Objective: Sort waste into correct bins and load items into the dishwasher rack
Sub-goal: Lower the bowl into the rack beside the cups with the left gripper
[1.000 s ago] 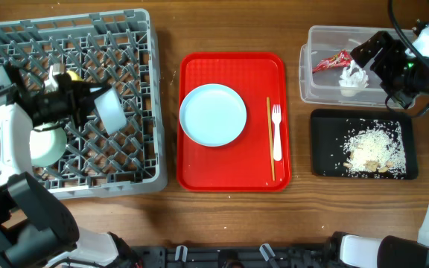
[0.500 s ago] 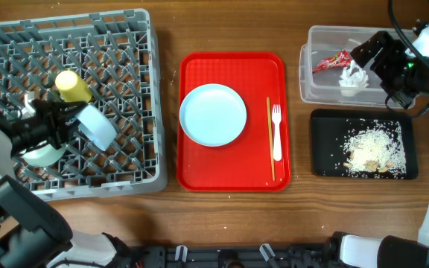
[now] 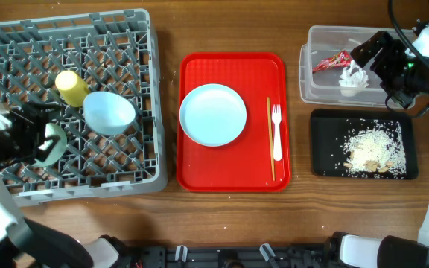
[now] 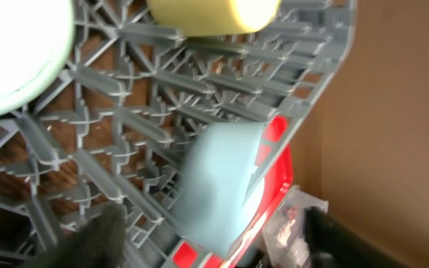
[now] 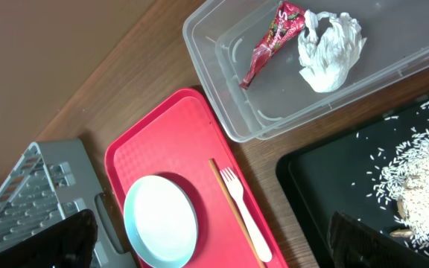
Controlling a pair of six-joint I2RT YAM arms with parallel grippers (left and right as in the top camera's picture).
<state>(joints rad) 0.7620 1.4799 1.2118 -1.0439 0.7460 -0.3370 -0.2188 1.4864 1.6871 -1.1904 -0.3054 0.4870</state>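
The grey dishwasher rack [image 3: 125,45] holds a yellow cup [image 3: 69,87], a small pale blue bowl [image 3: 109,112] lying free beside it, and a pale green bowl [image 3: 53,143]. My left gripper [image 3: 39,123] hovers open over the rack's left part, just left of the pale blue bowl [image 4: 222,186], holding nothing. A white plate [image 3: 213,114] and a white fork [image 3: 276,132] lie on the red tray [image 3: 199,171]. My right gripper [image 3: 378,56] hangs open above the clear tub [image 3: 307,82], which contains a red wrapper [image 5: 270,41] and a white napkin [image 5: 330,48]. Rice scraps [image 3: 375,149] lie in the black tray [image 3: 322,126].
A thin wooden stick [image 3: 269,149] lies on the red tray left of the fork. Bare wooden table shows between the rack, the red tray and the two bins. The right arm's body reaches over the tub's right end.
My left gripper opened and let go of the pale blue bowl, then drew back to the left. The bowl now rests in the rack next to the yellow cup. The right arm stayed still.
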